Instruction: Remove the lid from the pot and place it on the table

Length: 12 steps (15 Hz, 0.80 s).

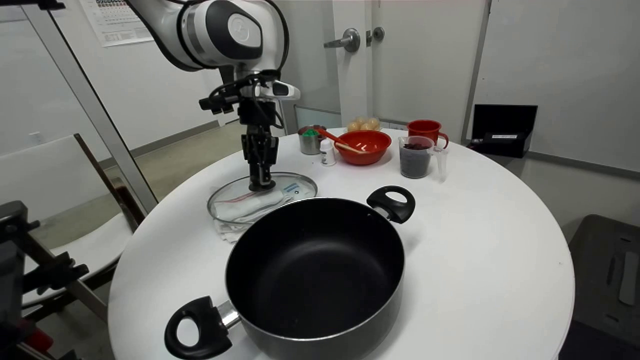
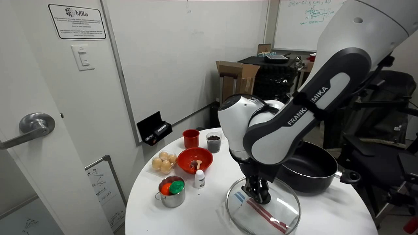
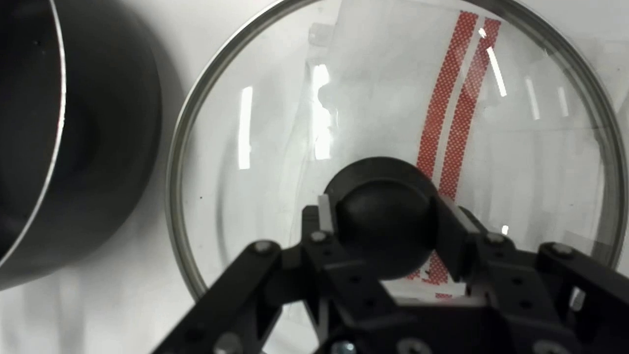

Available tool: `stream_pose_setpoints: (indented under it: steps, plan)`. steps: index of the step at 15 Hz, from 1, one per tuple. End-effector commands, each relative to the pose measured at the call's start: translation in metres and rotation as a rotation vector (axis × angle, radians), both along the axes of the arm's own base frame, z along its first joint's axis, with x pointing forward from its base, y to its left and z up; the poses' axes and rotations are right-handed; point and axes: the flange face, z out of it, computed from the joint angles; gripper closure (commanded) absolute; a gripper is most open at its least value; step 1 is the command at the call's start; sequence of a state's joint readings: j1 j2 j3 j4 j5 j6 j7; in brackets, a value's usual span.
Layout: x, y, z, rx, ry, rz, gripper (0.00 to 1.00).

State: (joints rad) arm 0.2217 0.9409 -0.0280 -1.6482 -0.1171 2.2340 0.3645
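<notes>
On the near part of the round white table [image 1: 490, 240], in an exterior view, we've got the black pot [image 1: 320, 270] open at the top, loop handles [image 1: 214, 327] pointing near-left and far-right. Left of it and farther back is the glass lid [image 1: 265, 201], over a folded cloth [image 1: 230, 231] that pokes out on the near side. We see the gripper [image 1: 261, 177] tilted, pointing down at the lid's middle; jaw gap unreadable from this angle. In an exterior view we also get the lid near, with the pot beyond it to the right, partly behind the arm [image 2: 277, 142]. Farther off to the left we log a red bowl [image 2: 186, 159], a red mug [image 2: 191, 139] beyond it, a clear cup [image 2: 214, 147] of dark bits [image 2: 214, 138] right of the mug, and a pack of tan egg-like balls [image 2: 164, 165] left of the bowl. Nearer sits a steel cup [image 2: 173, 201] holding green and orange-red items [image 2: 176, 187], with a small white bottle [image 2: 199, 180] just to its right. From the wrist view we read the jaws as clamped on the lid's black knob [image 3: 383, 221], pads [image 3: 452, 236] against both sides. Pot is at left, just beside the lid, a strip of table between them. Whether the lid bears on the cloth or hangs just above it, we can't tell.
</notes>
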Motion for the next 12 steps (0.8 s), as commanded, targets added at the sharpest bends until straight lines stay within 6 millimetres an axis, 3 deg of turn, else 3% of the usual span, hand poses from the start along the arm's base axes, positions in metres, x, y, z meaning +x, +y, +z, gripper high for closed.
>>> stream_pose_setpoints:
  steps: [1,2,3,4,7,9,12]
  plan:
    - [0.006,-0.004,-0.005,0.014,0.015,0.018,0.75]
    - [0.005,-0.004,-0.005,0.015,0.016,0.022,0.51]
    - [0.005,-0.004,-0.005,0.017,0.018,0.024,0.42]
    - [0.005,-0.004,-0.005,0.018,0.018,0.025,0.26]
    - [0.005,-0.005,-0.006,0.019,0.022,0.022,0.07]
    - [0.004,-0.006,-0.005,0.022,0.022,0.023,0.0]
    - [-0.001,-0.003,0.008,0.029,0.021,0.044,0.0]
